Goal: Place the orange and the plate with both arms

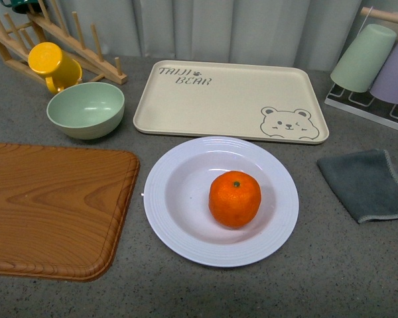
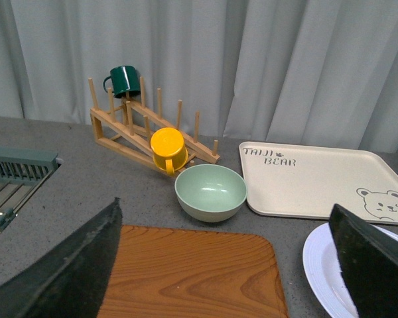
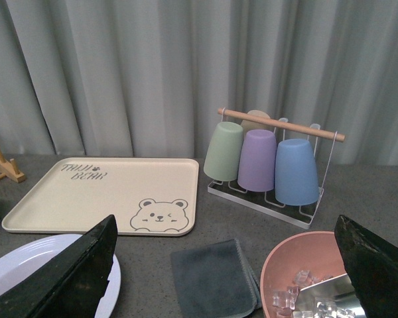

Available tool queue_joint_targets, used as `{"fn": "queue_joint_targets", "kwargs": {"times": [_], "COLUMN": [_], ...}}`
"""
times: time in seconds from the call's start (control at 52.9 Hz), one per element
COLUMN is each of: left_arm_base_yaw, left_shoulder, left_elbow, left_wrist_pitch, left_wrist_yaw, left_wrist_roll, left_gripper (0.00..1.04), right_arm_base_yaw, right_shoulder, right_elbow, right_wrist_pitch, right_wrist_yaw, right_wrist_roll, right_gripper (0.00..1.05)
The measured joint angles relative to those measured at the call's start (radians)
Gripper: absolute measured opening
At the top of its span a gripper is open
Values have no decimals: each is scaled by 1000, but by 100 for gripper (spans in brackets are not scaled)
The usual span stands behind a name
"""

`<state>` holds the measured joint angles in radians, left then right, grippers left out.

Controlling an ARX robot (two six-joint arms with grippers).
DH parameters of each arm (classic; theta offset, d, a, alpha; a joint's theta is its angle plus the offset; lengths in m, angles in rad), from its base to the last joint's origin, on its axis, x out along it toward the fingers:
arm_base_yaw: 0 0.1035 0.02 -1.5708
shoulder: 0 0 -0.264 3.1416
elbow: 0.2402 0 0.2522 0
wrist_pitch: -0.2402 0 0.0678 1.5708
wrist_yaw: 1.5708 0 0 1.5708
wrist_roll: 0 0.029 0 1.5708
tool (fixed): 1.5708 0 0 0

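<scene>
The orange (image 1: 235, 199) sits in the middle of the white-lavender plate (image 1: 167, 199) on the grey counter, in front of the beige tray. Neither gripper shows in the front view. In the left wrist view my left gripper (image 2: 224, 207) is open and holds nothing; it hangs above the wooden board, with the plate's rim (image 2: 320, 262) beside one finger (image 2: 375, 265). In the right wrist view my right gripper (image 3: 225, 222) is open and holds nothing, above the grey cloth, and the plate's edge (image 3: 26, 265) shows by one finger (image 3: 73, 278). Both wrist views miss the orange.
A wooden cutting board (image 1: 50, 209) lies left of the plate, the bear tray (image 1: 229, 99) behind it, a grey cloth (image 1: 368, 184) to the right. A green bowl (image 1: 86, 109), yellow mug (image 1: 53, 65) on a wooden rack, a cup rack (image 3: 265, 159) and a pink bowl with ice (image 3: 298, 278) stand around.
</scene>
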<state>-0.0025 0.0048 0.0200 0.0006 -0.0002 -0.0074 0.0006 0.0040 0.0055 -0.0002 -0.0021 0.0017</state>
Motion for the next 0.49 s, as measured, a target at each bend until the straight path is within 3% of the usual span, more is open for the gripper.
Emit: {"fn": "queue_joint_targets", "kwargs": {"times": [0.038,0.17,0.284,0.492], "left_arm_base_yaw": [0,0,0,0], "left_shoulder": [0,0,0,-1], "left_elbow": [0,0,0,0], "left_wrist_pitch": [0,0,0,0], "left_wrist_yaw": [0,0,0,0], "left_wrist_roll": [0,2,2,2], "left_gripper": [100,98,98,98], "right_arm_base_yaw": [0,0,26,14], "right_shoulder": [0,0,110,706], "right_elbow": [0,0,47,146], "right_wrist_pitch": [0,0,-101,292], "right_wrist_yaw": [0,0,69,-90], "right_wrist_roll": [0,0,0,47], "right_gripper": [96,96,96,96]}}
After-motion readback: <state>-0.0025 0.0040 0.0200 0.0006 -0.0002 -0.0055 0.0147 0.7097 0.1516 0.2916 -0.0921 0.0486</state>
